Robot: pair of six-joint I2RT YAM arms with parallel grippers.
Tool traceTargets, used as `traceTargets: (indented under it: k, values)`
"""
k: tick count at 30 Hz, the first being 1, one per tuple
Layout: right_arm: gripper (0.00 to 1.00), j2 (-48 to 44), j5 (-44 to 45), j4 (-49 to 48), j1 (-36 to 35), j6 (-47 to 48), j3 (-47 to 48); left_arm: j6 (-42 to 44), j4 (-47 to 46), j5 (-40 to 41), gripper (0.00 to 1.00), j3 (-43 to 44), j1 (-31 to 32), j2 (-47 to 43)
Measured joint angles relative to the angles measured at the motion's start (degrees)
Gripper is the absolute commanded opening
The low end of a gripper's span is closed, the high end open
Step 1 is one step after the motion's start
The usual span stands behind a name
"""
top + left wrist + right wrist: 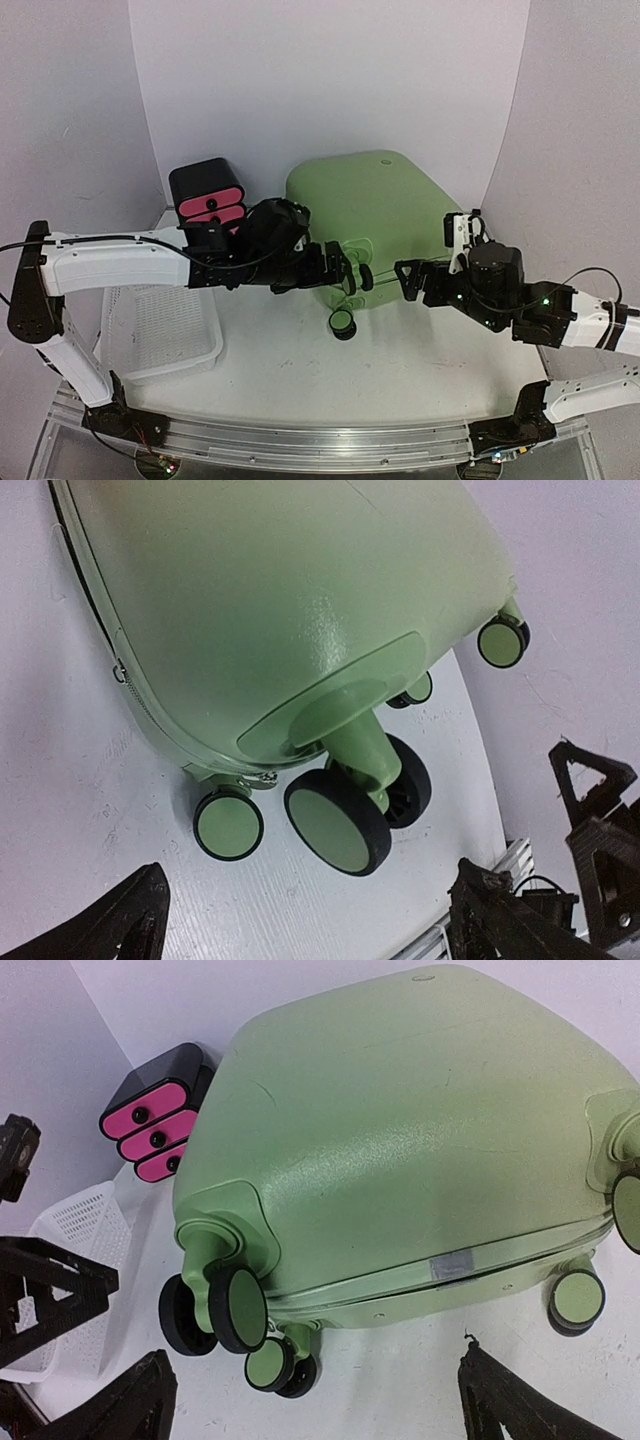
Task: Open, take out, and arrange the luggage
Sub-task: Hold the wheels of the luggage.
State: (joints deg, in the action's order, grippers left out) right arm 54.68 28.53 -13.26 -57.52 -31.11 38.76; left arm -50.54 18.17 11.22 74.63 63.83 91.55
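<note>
**Suitcase shut, both grippers empty**

I see the light-green hard-shell suitcase lying on its side at the back centre of the table. Its wheel end points toward the arms and its zipper seam is closed. The left gripper hovers at the near wheels with its jaws spread wide, holding nothing. The right gripper faces it from the right, jaws likewise apart and empty, close to the shell. One black-tyred double wheel juts out below the left fingers. A black drawer box with pink fronts stands just beside the suitcase's left side. A white perforated basket lies at the near left.
</note>
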Motion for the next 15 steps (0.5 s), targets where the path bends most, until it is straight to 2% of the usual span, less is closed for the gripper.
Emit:
traceTargets:
  k: [5, 15]
  values:
    - [0.98, -0.83, 0.02, -0.09, 0.0, 0.0, -0.98, -4.02, 9.42, 1.33, 1.0, 8.46, 0.48, 4.81]
    - [0.97, -2.08, -0.02, -0.55, 0.0, 0.0, -2.84, -7.69, 16.87, 4.33, 0.99, 15.21, 1.86, 9.31]
